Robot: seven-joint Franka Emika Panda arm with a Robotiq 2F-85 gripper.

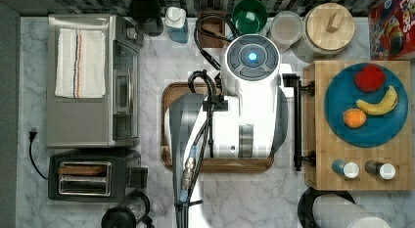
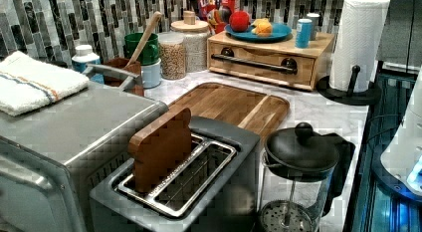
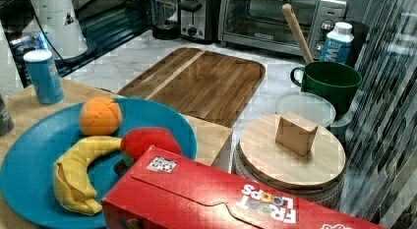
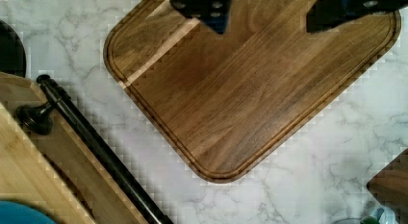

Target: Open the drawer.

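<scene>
The drawer [image 2: 262, 56] is the light-wood front of a wooden box [image 1: 359, 157] at the top view's right, and it sits flush with the box. Its long black bar handle [image 1: 297, 123] [image 2: 254, 64] [image 4: 98, 149] runs across the front. My arm [image 1: 252, 105] hangs over the dark brown tray [image 1: 169, 98] [image 4: 240, 99], just off the handle on the top view's left. In the wrist view my gripper [image 4: 269, 12] is open above the tray with nothing between its fingers.
On the box stand a blue plate [image 1: 337, 123] of toy fruit and two shakers [image 1: 345, 168]. A paper towel roll [image 2: 358, 40] stands beside it. Toaster oven [image 1: 93, 81], toaster [image 1: 93, 176] and French press [image 2: 298, 172] are on the top view's left; jars and a green mug [image 1: 249, 15] line the back.
</scene>
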